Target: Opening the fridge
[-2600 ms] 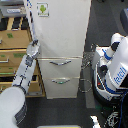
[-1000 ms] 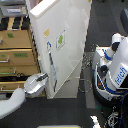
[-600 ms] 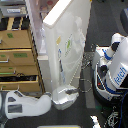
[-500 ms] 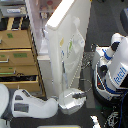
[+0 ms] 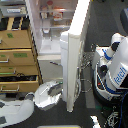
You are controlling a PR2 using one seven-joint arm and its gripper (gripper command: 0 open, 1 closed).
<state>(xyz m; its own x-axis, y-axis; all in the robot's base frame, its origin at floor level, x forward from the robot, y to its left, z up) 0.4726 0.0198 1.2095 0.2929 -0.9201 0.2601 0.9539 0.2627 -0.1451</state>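
Fridge [image 5: 52,30] at centre, door [image 5: 74,55] swung wide, edge-on. End effector [image 5: 54,90] low at door's inner face; grip state unclear. Push steadily outward, keep arm clear of cabinet [image 5: 17,60].

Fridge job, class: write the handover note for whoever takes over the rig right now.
Gripper: low beside the open door's bottom edge; whether it is open or shut cannot be told from the exterior view.
Fridge: its door stands swung wide, edge-on to the camera, with the lit shelves inside showing.
Done: the fridge is open.
Left: nothing of the opening itself; probably just free the arm from the door and back away, watching the wooden drawer cabinet beside it.
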